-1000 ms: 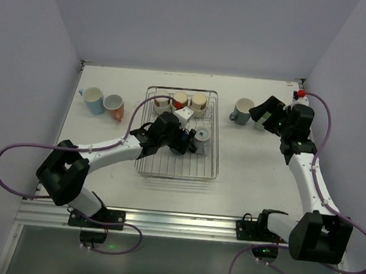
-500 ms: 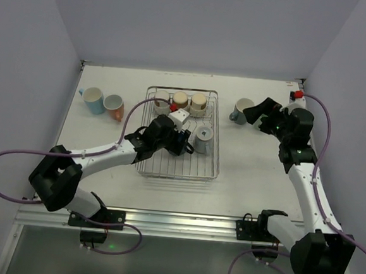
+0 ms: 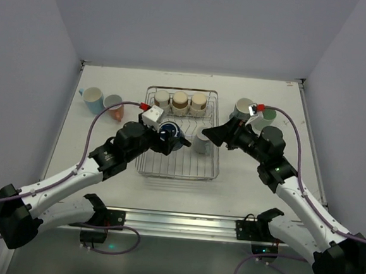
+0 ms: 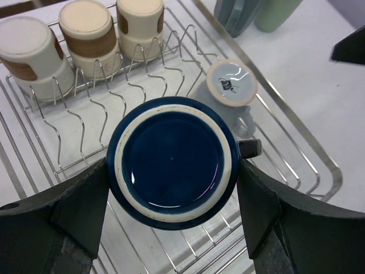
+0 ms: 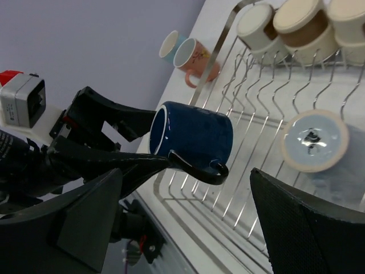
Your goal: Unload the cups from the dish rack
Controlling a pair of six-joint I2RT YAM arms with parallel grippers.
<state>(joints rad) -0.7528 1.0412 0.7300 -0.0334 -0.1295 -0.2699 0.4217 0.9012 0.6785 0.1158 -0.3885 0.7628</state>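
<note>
On the table left of the rack stand a light blue cup (image 3: pixel 93 98) and a salmon cup (image 3: pixel 114 107), touching or nearly so, both already unloaded. Next comes the left gripper (image 4: pixel 174 168), its fingers pinching the navy cup (image 5: pixel 197 134) from both sides. The cup hangs on its side above the wire floor of the dish rack (image 3: pixel 177 174), clear of it but not yet out past the rim.

Four cups are left in the rack. Three cream and tan cups (image 3: pixel 181 100) sit upside down in a row along the far edge by the tines, and a grey cup (image 3: pixel 202 140) sits upside down near the right rim.

The right gripper (image 3: pixel 210 135) hovers just beside that grey cup, fingers spread wide and holding nothing. On the table to the right stand a grey-blue cup (image 3: pixel 242 107) and a sage green cup (image 3: pixel 268 115), also done.

So four are out, one is in hand and four are to go. The two arms crowd the middle of the rack, and the navy cup's handle sticks out toward the right gripper.
</note>
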